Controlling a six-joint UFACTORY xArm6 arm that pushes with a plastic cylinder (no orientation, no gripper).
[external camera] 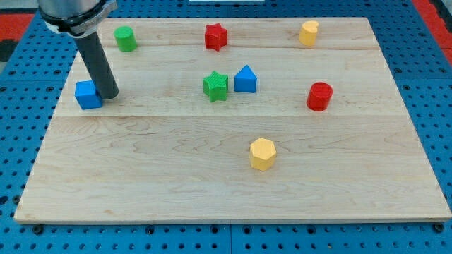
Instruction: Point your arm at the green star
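Note:
The green star lies near the board's middle, just left of a blue triangular block. My tip stands at the view's left, touching the right side of a blue cube. The tip is far to the left of the green star, at about the same height in the view. The dark rod rises from the tip to the view's top left.
A green cylinder sits at the top left, a red star at top middle, a yellow block at top right. A red cylinder sits at right, a yellow hexagonal block below the middle. The wooden board lies on a blue pegboard.

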